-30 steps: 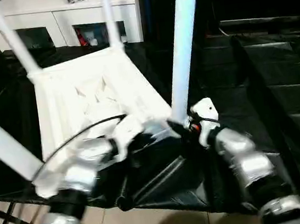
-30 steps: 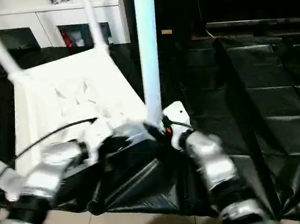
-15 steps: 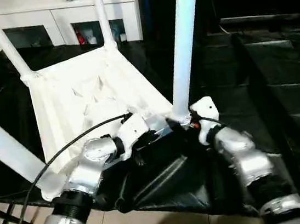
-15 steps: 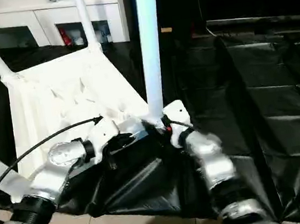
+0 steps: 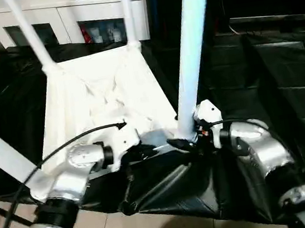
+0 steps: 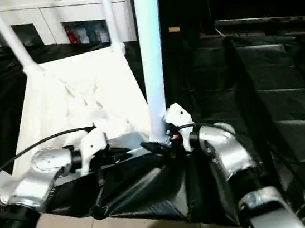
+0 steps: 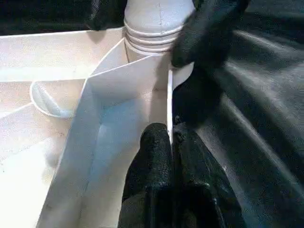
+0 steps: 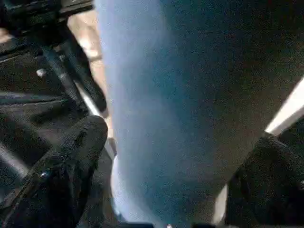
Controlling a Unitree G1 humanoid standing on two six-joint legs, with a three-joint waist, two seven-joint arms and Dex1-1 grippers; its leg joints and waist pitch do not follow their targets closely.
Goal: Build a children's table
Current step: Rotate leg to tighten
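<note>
Presently: children's table, inverted on black sheeting [image 5: 285, 96].

Tabletop [image 5: 100, 98]: ribbed underside up, near edge at the sheeting's front.

Legs: four standing in corner sockets: near-right leg [image 5: 191, 47], near-left leg [image 5: 0, 151], two far legs [image 5: 29, 32].

Left gripper [image 7: 170, 161]: fingers pressed together on the tabletop's thin side wall, beside the near-right socket.

Right gripper [image 8: 166, 156]: fingers spread either side of the near-right leg's base, not clamping.

Progress, judged: all legs fitted; seating check and turning upright remain.
</note>
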